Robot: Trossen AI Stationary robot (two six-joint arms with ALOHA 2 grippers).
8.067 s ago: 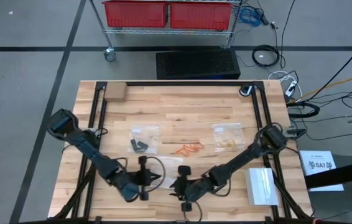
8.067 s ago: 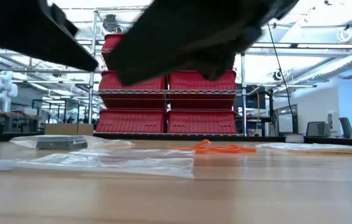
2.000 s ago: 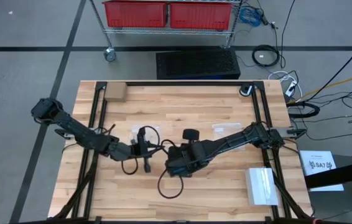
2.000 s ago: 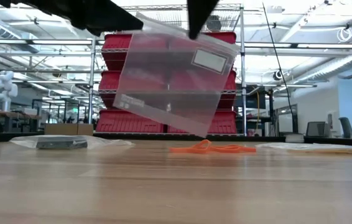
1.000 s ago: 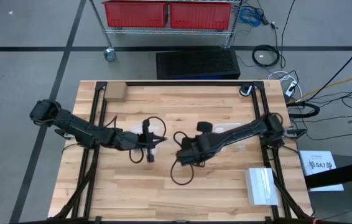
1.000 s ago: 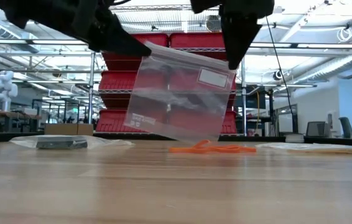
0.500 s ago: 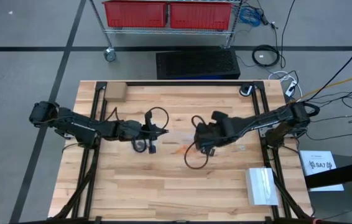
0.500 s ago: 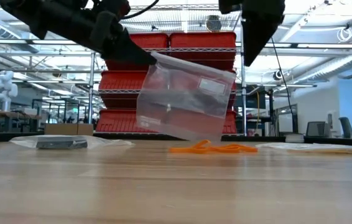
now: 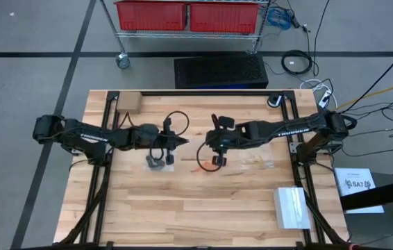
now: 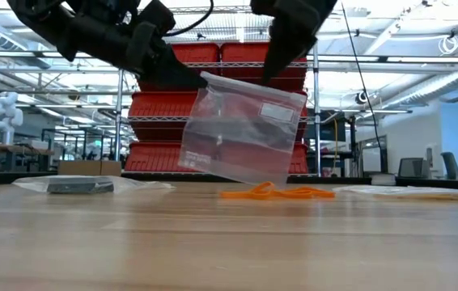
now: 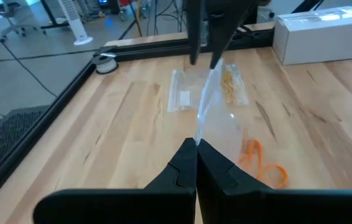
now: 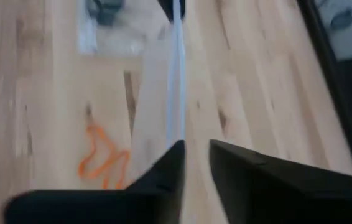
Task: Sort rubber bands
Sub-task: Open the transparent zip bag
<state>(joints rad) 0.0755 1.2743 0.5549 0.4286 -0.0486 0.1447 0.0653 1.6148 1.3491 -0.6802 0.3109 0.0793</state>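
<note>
Rubber bands: orange bunch [image 10: 276, 192] on table mid, under hanging clear bag [image 10: 241, 129]. L gripper [image 11: 196, 146] pinched shut on bag's corner. R gripper [image 12: 194, 152] slightly parted at the other top edge, not gripping. Risk: one-corner hold, bag swings/folds, mouth won't open.

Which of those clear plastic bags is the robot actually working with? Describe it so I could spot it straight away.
Look above the middle of the wooden table, between the two dark arms. The clear bag hangs in the air, pinched at one top corner by the left end effector, above the orange rubber bands. The other bags lie flat on the wood; only this one is lifted.
</note>
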